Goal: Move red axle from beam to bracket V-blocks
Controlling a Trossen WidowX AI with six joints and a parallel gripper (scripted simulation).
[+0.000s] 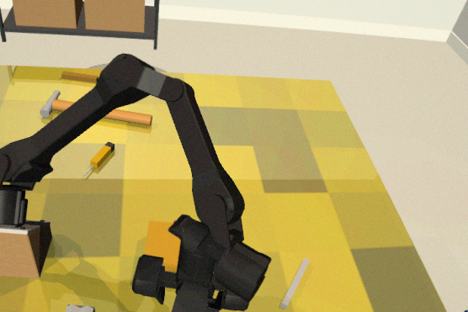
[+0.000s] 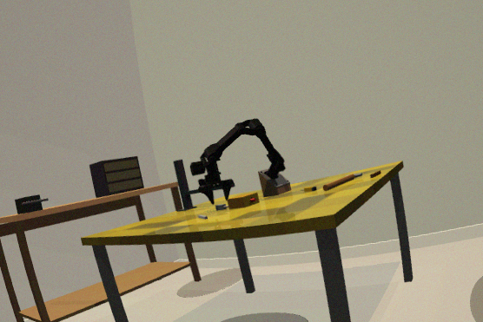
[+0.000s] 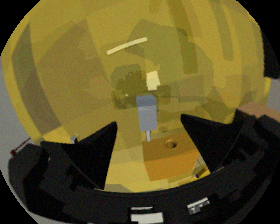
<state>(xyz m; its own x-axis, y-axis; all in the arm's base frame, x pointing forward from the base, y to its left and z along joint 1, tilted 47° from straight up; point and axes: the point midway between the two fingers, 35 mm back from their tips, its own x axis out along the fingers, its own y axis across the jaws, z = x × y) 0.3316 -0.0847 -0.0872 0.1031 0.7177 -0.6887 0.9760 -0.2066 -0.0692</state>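
Hand (image 1: 189, 286) (image 2: 220, 200) (image 3: 149, 120) released, fingers wide apart with the grey-blue block loose between them, above the worktop (image 1: 295, 221) (image 2: 282, 217) (image 3: 61, 65). Orange beam (image 1: 160, 240) (image 2: 242, 201) (image 3: 171, 167) on the worktop, near the fingertips; round hole in one face. Red axle (image 1: 175, 222) (image 2: 252, 200): its end shows at the beam's side, apparently seated in it, though the view is poor. Grey-blue block (image 2: 221, 207) (image 3: 147, 112) with thin pin, just beside the beam. Pale bar (image 1: 295, 283) (image 2: 202, 217) (image 3: 127, 46) lies apart from both.
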